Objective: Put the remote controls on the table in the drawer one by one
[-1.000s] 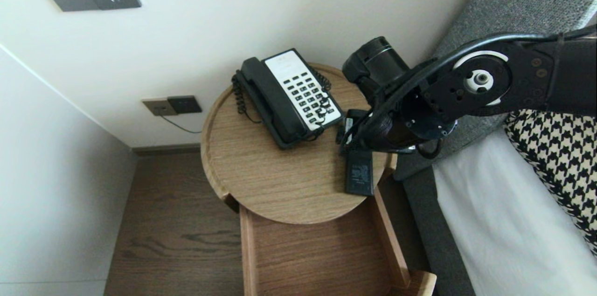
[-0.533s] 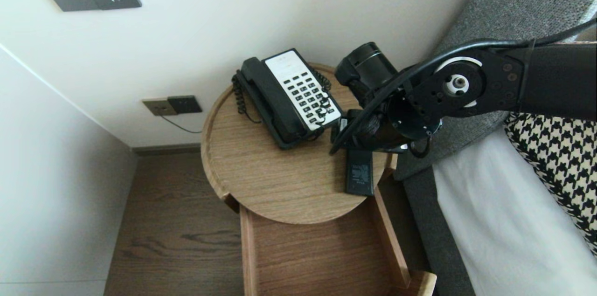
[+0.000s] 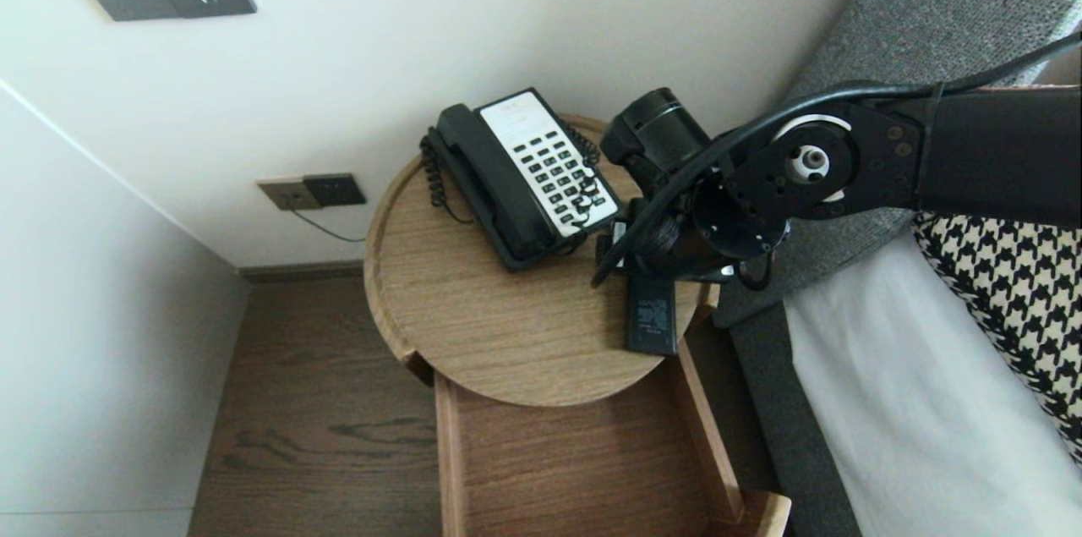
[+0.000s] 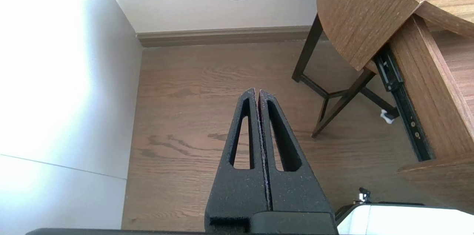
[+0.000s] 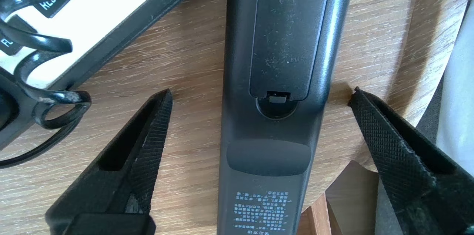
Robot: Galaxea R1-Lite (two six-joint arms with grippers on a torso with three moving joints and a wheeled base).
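The right hand (image 5: 261,93) hung low over the round wooden desk (image 3: 473,334), its fingers (image 5: 155,127) spread wide on either side of a black remote control (image 5: 281,42) and touching it nowhere that I could see. Whether their tips met the wood I could not tell. The remote lay face down, battery cover up, near the desk's bed-side edge, with its near end reaching the rim above the open drawer (image 3: 575,469). The fingers straddled its narrow width rather than its length, which struck me as the sensible way to bracket so long and slim a thing. It also kept the inner finger clear of the telephone (image 3: 528,173), which sat just beside the remote with its coiled cord (image 5: 44,105) looping close to that finger.

The arm came in from over the bed (image 3: 888,402), probably because the remote lay on that side of the desk.

The left hand (image 4: 258,92) was parked off to the side, fingers pressed together on nothing, pointing down at the wooden floor (image 4: 192,116) next to the desk's legs.
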